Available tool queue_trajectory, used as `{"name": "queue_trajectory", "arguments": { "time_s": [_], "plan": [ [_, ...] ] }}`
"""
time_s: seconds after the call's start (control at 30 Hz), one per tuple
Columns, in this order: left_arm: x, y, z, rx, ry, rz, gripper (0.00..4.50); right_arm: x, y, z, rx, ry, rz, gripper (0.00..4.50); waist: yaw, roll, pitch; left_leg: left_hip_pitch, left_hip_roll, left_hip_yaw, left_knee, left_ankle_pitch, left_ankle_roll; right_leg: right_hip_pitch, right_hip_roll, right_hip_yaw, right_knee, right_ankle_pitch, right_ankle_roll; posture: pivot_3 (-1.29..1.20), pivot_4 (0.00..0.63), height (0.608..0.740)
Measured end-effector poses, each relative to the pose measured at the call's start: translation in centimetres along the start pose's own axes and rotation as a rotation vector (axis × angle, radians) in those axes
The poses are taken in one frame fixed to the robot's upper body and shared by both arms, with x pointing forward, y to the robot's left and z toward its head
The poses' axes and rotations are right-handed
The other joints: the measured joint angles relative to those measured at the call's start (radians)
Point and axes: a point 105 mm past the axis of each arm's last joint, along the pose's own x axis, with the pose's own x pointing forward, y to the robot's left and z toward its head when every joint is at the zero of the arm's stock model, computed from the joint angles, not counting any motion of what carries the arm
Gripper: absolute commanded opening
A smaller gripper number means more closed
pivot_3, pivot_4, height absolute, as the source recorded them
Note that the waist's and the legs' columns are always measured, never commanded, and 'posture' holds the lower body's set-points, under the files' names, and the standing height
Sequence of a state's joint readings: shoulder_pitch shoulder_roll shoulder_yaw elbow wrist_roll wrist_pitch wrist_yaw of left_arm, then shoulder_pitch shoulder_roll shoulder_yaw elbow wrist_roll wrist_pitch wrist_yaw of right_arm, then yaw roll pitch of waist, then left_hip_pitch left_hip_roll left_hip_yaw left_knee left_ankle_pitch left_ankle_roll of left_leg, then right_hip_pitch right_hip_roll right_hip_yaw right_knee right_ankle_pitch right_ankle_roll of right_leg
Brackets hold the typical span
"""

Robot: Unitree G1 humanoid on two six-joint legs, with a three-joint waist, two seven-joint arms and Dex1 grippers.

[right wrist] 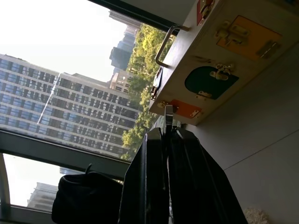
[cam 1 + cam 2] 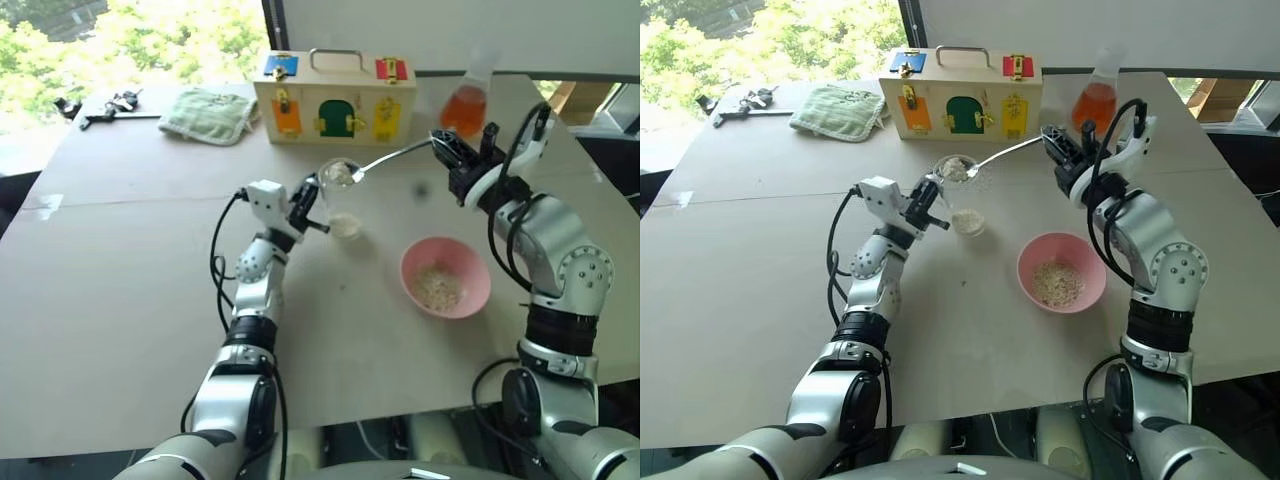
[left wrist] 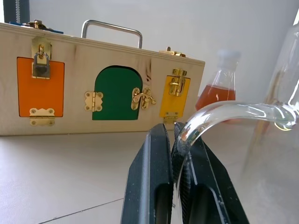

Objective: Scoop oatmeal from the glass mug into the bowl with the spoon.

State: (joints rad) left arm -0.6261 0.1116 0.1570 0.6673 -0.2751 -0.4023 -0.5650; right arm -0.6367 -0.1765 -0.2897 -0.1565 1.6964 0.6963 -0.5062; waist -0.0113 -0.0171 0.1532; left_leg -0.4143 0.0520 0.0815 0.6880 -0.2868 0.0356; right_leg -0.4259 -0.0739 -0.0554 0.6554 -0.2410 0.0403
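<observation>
Glass is what the left tool [image 2: 312, 207] is pinching: its two black fingers [image 3: 149, 186] are pressed onto the curved handle of the glass mug [image 2: 340, 195], which is held upright and standing on the desk [image 2: 150, 300], with a little oatmeal [image 2: 344, 226] left in its bottom. A slim silver spoon [image 2: 385, 160] is clamped by its handle in the right tool [image 2: 450, 150], whose fingers are pressed together around the metal, and its small bowl, heaped with pale flakes, is poised at the mug's rim. The bowl [image 2: 445, 277] rests on the desk well apart from the mug, nearer the robot's right side, with some oats already lying in it. Spilling is judged the main risk: the heaped load must be carried across bare desk, and any roll of the thin handle in the clamp, or a jolt, would scatter dry flakes short of the bowl. The spoon could also be knocked against the rim while being lifted clear, which might shake the mug on its smooth handle. A flask of orange liquid [image 2: 465, 105] and a wooden latch box [image 2: 335, 105] stand just behind, so a wide swing could strike them
</observation>
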Motion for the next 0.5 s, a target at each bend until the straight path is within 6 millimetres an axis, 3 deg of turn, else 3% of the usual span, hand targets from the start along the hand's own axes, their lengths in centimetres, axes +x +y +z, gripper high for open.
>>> {"name": "queue_trajectory", "arguments": {
  "time_s": [0.5],
  "plan": [
    [0.02, -0.01, -0.03, 0.001, 0.001, -0.012, 0.05, 0.14, 0.21, -0.15, 0.034, -0.003, 0.011, 0.0, 0.0, 0.0, 0.0, 0.0, 0.0, 0.0, 0.0, 0.0, 0.0, 0.0, 0.0, 0.0, -0.001, 0.0, 0.0, 0.0, 0.15, 0.74]
  ]
}}
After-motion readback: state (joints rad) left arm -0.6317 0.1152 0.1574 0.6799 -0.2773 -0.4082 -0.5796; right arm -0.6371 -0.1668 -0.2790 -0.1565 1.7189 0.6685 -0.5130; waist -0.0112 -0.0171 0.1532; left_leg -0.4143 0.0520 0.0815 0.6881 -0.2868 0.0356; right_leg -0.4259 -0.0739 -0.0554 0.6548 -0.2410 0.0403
